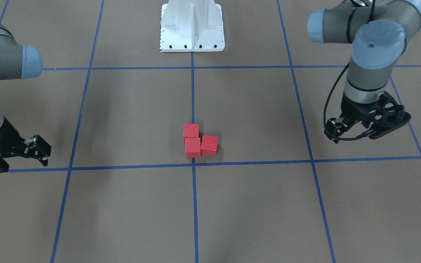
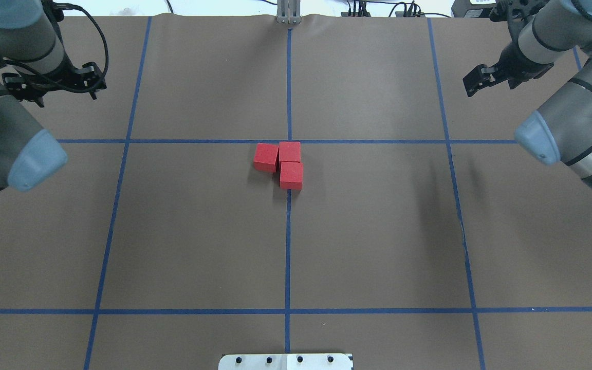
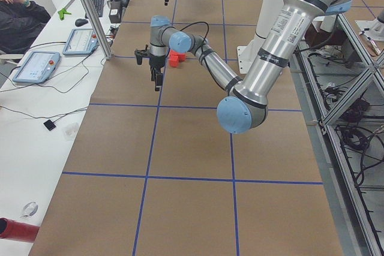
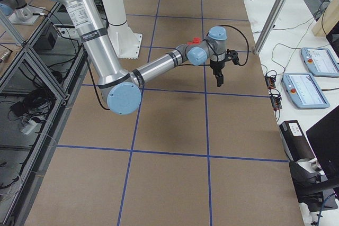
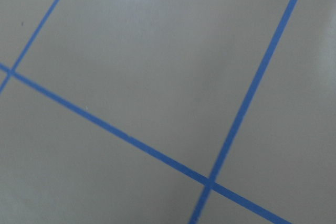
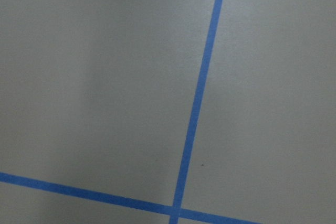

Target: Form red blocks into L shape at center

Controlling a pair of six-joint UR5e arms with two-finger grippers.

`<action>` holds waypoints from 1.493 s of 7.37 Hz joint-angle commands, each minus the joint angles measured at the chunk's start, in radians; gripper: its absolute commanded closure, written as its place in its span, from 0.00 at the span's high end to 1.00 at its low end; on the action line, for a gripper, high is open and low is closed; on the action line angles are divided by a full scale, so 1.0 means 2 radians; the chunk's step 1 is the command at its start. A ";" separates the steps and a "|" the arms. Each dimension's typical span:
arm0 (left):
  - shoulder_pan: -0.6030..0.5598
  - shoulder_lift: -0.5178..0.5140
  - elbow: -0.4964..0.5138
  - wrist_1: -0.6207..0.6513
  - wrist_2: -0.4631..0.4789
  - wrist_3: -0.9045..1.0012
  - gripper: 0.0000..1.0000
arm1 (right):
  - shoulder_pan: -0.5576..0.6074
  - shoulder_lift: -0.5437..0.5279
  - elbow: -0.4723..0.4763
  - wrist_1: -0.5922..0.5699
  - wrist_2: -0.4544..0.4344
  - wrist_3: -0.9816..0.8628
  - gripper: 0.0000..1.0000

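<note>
Three red blocks sit touching on the brown floor beside the center [image 2: 289,142], where the middle blue lines cross. In the overhead view one block [image 2: 265,156] lies left of a second [image 2: 290,152], and the third [image 2: 291,175] lies just nearer than the second, so they make an L. They also show in the front view [image 1: 193,147]. My left gripper [image 2: 54,85] hangs far off at the table's left side, away from the blocks. My right gripper [image 2: 478,81] hangs far off at the right. Neither holds anything. Their jaws stand wide open.
The robot's white base plate [image 1: 192,40] stands at the near middle edge. Blue tape lines divide the brown floor into large squares. Both wrist views show only bare floor and tape lines. Tablets and cables lie on the white side benches [image 3: 36,64].
</note>
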 commanded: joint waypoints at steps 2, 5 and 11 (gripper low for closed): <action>-0.110 0.064 0.008 -0.031 -0.076 0.256 1.00 | 0.083 -0.003 -0.006 -0.068 0.011 -0.124 0.99; -0.198 0.137 0.009 -0.035 -0.164 0.429 1.00 | 0.155 -0.060 -0.010 -0.066 0.095 -0.204 0.99; -0.296 0.278 0.012 -0.091 -0.219 0.475 1.00 | 0.239 -0.169 0.013 -0.063 0.155 -0.242 0.99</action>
